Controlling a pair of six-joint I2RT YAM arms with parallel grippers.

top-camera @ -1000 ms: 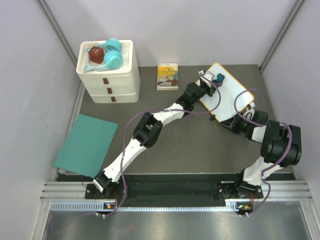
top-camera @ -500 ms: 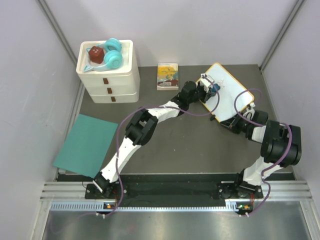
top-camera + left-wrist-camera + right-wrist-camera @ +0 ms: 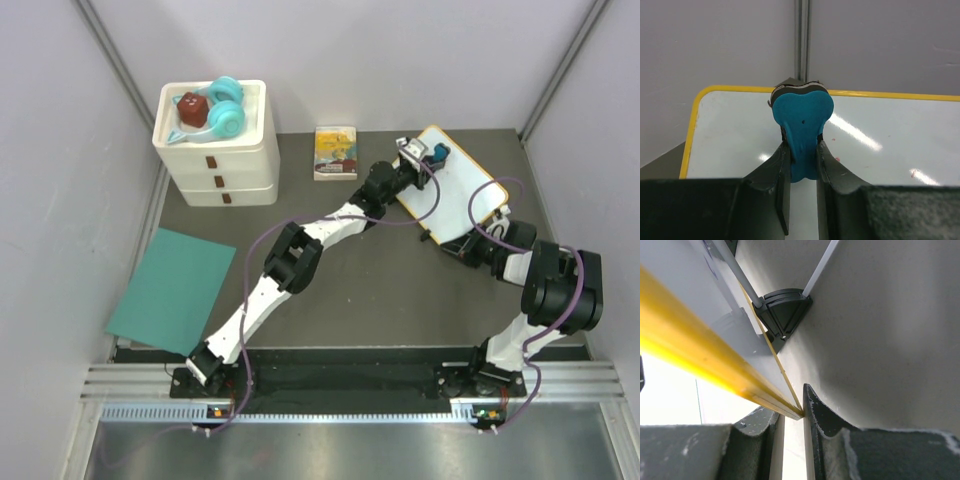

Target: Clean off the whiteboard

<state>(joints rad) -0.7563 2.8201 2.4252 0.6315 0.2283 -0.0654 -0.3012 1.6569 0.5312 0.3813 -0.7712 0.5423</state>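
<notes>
Teal headphones (image 3: 225,108) and maroon object (image 3: 191,108) atop white drawers (image 3: 222,170); picture book (image 3: 335,153); teal sheet (image 3: 172,290).

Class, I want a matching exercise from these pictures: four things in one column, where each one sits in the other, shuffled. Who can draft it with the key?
Things:
1. blue eraser
2. whiteboard
3. teal headphones
4. picture book

Places:
A. on top of the white drawer unit
B. clamped in the left gripper
C. edge pinched by the right gripper
D. lying flat, right of the drawer unit

Pairs: 1-B, 2-C, 3-A, 4-D
</notes>
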